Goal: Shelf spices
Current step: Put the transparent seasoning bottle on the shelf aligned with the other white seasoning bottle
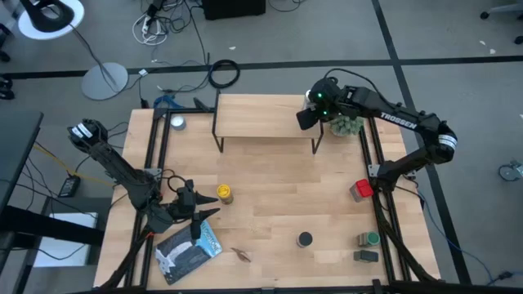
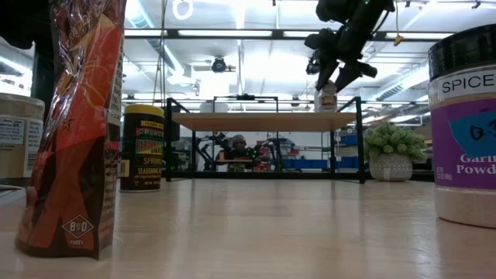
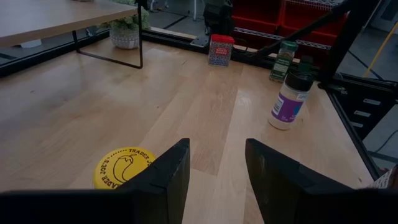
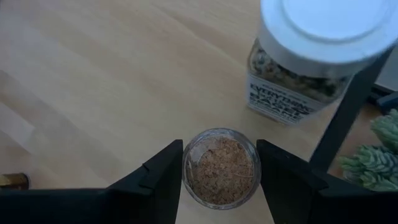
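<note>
Spice jar [image 4: 221, 165] pinched in right gripper [image 4: 221, 171] over shelf [image 1: 265, 117]; left gripper [image 3: 214, 168] spread.

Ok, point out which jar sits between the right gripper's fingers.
The clear jar of brown spice, flanked by the right gripper at the shelf. The white-capped bottle stands beside it, outside the fingers.

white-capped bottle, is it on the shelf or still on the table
On the shelf: the white-capped bottle stands upright on its board by the right end, beside the jar between the right fingers.

wooden table [image 1: 278, 188], shelf [image 1: 265, 117], scattered spices [image 1: 224, 193]
</note>
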{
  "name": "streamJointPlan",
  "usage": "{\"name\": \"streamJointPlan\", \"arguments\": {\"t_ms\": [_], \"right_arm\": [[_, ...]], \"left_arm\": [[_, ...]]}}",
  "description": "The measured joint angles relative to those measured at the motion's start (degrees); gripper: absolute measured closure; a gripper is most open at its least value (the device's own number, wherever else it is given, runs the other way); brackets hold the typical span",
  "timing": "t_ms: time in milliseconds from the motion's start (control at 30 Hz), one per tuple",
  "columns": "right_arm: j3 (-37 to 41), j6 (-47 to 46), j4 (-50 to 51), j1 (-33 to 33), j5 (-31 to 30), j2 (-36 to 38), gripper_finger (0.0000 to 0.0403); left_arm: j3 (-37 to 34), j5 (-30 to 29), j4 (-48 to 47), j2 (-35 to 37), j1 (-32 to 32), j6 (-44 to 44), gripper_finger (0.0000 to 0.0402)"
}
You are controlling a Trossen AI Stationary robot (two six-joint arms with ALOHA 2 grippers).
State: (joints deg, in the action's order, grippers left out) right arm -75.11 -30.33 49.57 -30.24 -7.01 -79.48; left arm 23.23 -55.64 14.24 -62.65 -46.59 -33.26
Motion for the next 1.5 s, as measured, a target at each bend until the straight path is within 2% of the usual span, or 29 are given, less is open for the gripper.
{"name": "streamJointPlan", "arguments": {"t_ms": [500,967,1500], "right_arm": [[0.3,1.5,1.2,-0.4,-0.8,0.0,0.0215],[3.6,0.4,-3.4,-0.3,-0.6,-0.1,0.0189],[3.6,-0.3,-3.1,-0.4,-0.3,0.3,0.0186]], "left_arm": [[0.0,0.0,0.0,0.0,0.0,0.2,0.0241],[0.0,0.0,0.0,0.0,0.0,0.1,0.0241],[0.0,0.0,0.0,0.0,0.0,0.0,0.0241]]}}
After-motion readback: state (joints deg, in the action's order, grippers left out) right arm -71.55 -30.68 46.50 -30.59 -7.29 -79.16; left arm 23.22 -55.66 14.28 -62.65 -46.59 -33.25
